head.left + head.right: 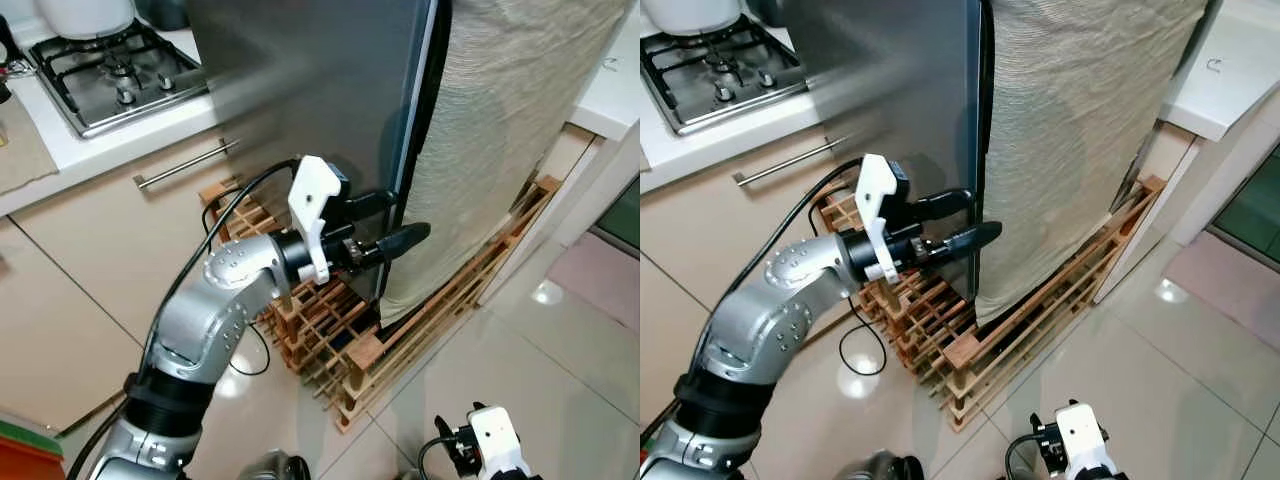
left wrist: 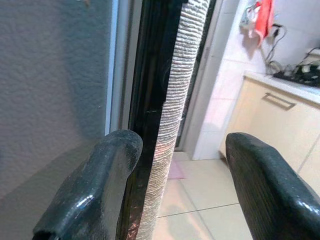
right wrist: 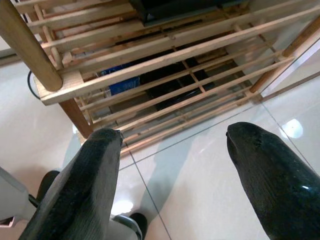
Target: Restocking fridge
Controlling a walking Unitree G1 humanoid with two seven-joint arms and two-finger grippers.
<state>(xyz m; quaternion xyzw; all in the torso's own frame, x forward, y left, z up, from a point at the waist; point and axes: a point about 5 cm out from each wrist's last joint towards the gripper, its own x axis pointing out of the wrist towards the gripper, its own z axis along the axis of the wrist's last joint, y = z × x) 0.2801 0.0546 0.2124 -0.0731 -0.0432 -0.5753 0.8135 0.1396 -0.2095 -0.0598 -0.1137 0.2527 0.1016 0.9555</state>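
Fridge (image 1: 300, 90) stood on a wooden slatted rack (image 1: 400, 340), cloth cover (image 1: 500, 130) draped over its front. Left end effector (image 1: 395, 225) was spread at the fridge's door edge, one finger on the grey side. Right end effector (image 3: 170, 175) hung low over the tiled floor (image 1: 560, 400), fingers spread.

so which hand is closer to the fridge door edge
Left. The left hand is raised right at the fridge door edge, open fingers by the seam beside the cloth cover. The right hand hangs low over the floor tiles, open, pointing at the wooden pallet.
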